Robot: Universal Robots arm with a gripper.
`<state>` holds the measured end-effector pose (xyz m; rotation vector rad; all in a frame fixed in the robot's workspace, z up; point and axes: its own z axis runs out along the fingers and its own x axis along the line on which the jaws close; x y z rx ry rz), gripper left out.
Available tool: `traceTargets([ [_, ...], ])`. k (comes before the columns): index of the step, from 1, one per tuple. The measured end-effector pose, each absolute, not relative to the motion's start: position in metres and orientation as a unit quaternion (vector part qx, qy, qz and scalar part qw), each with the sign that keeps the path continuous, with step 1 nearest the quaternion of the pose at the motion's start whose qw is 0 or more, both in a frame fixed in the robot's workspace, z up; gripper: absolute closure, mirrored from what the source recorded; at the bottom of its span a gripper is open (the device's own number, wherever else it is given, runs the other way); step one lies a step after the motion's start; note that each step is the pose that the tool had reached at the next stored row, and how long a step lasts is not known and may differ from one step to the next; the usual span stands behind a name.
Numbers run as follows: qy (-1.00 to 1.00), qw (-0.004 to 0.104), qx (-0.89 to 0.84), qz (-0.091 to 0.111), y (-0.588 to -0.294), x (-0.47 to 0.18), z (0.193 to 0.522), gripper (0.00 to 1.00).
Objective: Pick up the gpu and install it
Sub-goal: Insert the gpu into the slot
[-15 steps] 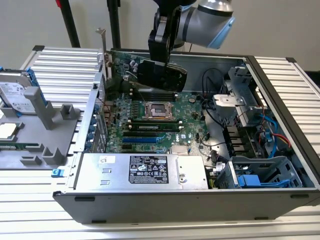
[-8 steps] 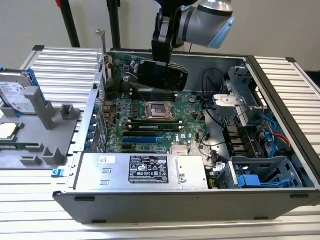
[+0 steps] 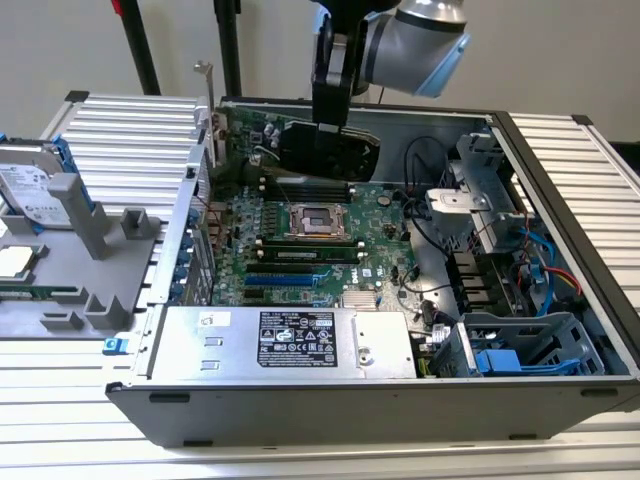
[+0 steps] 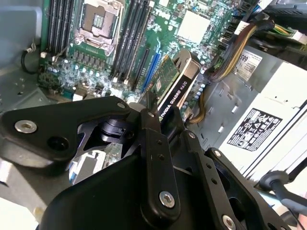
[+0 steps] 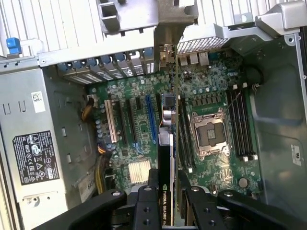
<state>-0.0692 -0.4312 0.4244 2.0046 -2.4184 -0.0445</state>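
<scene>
1. Pick-up part: done, I think. The gripper (image 3: 331, 115) is pinching the gpu (image 3: 330, 150), one finger on each flat side, so the card is off the table & up in the air.
2. Where the gpu is: above the far part of the motherboard (image 3: 385, 215), inside the open case (image 3: 330, 405). In the exterior view it hangs over the board, a bit past the CPU socket (image 3: 318, 220), w/ its black cover facing the camera.
3. In the first wrist view the gpu (image 5: 165, 143) is seen from its thin edge. It lies along the board between the blue slot (image 5: 150, 120) & the socket, lined up the same way as the slots.
4. Its silver bracket (image 5: 175, 19) points to the edge of the motherboard where the case has its row of back openings. That looks like the right way round.
5. In the second wrist view the gpu (image 4: 172, 84) sticks out from the fingers (image 4: 156, 129), green side to one side & black cover to the other, w/ the board well under it.
6. Install part: not done, as far as I can tell. The card's bottom edge looks apart from the motherboard, not pushed into any slot.
7. Can't tell exactly which slot it sits over, bc the card hides what is right below it.
8. So approx. half way: card grabbed, lifted & brought over the board. Seating it in the slot is left.
</scene>
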Motion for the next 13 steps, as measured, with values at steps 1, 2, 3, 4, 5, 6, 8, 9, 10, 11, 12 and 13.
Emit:
traceTargets([
  [1, -0.768, 0.0, 0.64, -0.014, -0.4312, -0.0687, 0.4244, 1.0],
  [2, -0.767, 0.0, 0.642, -0.014, -0.4312, -0.0681, 0.4244, 1.0],
  [3, -0.766, 0.0, 0.643, -0.014, -0.4312, -0.0676, 0.4244, 1.0],
  [4, -0.764, 0.0, 0.645, -0.014, -0.4312, -0.067, 0.4244, 1.0],
  [5, -0.763, 0.0, 0.646, -0.014, -0.4312, -0.0664, 0.4244, 1.0],
  [6, -0.762, 0.0, 0.647, -0.014, -0.4312, -0.0658, 0.4244, 1.0],
  [8, -0.76, 0.0, 0.65, -0.014, -0.4312, -0.0646, 0.4244, 1.0],
  [9, -0.759, 0.0, 0.652, -0.014, -0.4312, -0.0641, 0.4244, 1.0],
  [10, -0.757, 0.0, 0.653, -0.014, -0.4312, -0.0636, 0.4244, 1.0],
  [11, -0.756, 0.001, 0.655, -0.014, -0.4312, -0.0631, 0.4244, 1.0],
  [12, -0.754, 0.001, 0.656, -0.014, -0.4312, -0.0627, 0.4244, 1.0],
  [13, -0.753, 0.001, 0.658, -0.014, -0.4312, -0.0622, 0.4244, 1.0],
])
